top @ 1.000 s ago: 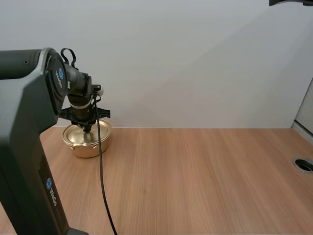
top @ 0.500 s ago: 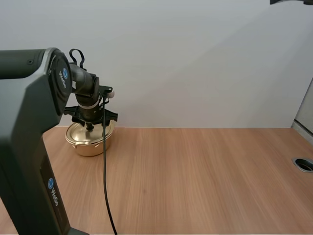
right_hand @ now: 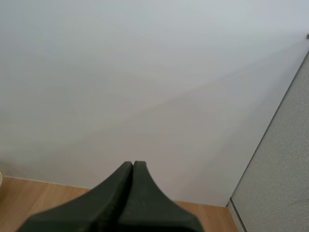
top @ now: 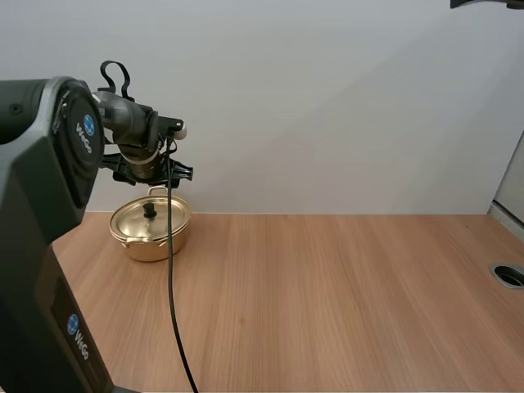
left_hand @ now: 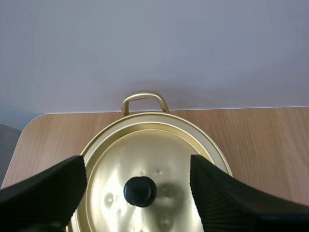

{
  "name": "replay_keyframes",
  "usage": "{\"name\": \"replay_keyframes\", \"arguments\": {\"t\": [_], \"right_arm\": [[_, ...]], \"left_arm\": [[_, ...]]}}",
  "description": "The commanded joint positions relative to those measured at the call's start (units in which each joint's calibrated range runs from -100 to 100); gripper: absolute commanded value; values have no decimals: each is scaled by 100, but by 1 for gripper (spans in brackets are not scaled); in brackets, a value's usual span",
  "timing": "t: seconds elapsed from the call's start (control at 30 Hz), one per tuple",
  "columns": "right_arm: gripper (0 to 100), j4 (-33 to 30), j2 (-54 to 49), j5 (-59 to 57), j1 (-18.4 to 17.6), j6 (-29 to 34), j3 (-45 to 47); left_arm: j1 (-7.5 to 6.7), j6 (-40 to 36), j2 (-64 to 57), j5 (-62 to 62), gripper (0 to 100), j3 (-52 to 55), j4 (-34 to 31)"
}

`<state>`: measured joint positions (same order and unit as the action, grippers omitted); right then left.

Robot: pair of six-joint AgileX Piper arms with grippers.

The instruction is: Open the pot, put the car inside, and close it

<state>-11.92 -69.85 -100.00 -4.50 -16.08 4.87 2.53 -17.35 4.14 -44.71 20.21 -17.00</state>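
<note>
- The desk [top: 327, 286] is carrying the gold pot [top: 154, 244] at its far left, close to the wall.
- The lid [left_hand: 159, 150] is lying closed on the pot.
- The left pincer [left_hand: 137, 164] is hovering straight above the lid, not touching it, with its fingers standing wide apart.
- The right pincer [right_hand: 133, 164] is pointing at the wall with its fingers pressed together on nothing.
- The lid's black knob [left_hand: 140, 191] is sitting below the gap between the left pincer's fingers.

A light brown, wood-grained surface [top: 327, 295] is seen. A round golden metal pot [top: 151, 244], covered by its golden lid [left_hand: 159, 154] with a black knob [left_hand: 140, 191], is set on it directly beneath the left tool [top: 150, 182]. A round hole [top: 509, 275] is cut in the surface well apart from the tool.
</note>
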Motion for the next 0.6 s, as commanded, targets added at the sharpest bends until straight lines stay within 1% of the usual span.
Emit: {"name": "replay_keyframes", "arguments": {"t": [0.0,0.03,0.07,0.1,0.17,0.2,0.43,0.57], "right_arm": [[0,3,2,0,4,-1,-5],[0,3,2,0,4,-1,-5],[0,3,2,0,4,-1,-5],[0,3,2,0,4,-1,-5],[0,3,2,0,4,-1,-5],[0,3,2,0,4,-1,-5],[0,81,2,0,4,40,12],[0,140,15,0,4,40,218]], "left_arm": [[-3,11,-33,33,100,1,-83],[-3,77,-48,77,100,1,-231],[-3,129,-58,73,95,1,-442],[-3,130,-61,24,76,1,-576],[25,116,-86,-114,22,1,-685],[59,55,-99,-114,0,1,-685],[249,-355,-378,312,0,1,-685],[249,-385,-736,278,0,1,-685]]}}
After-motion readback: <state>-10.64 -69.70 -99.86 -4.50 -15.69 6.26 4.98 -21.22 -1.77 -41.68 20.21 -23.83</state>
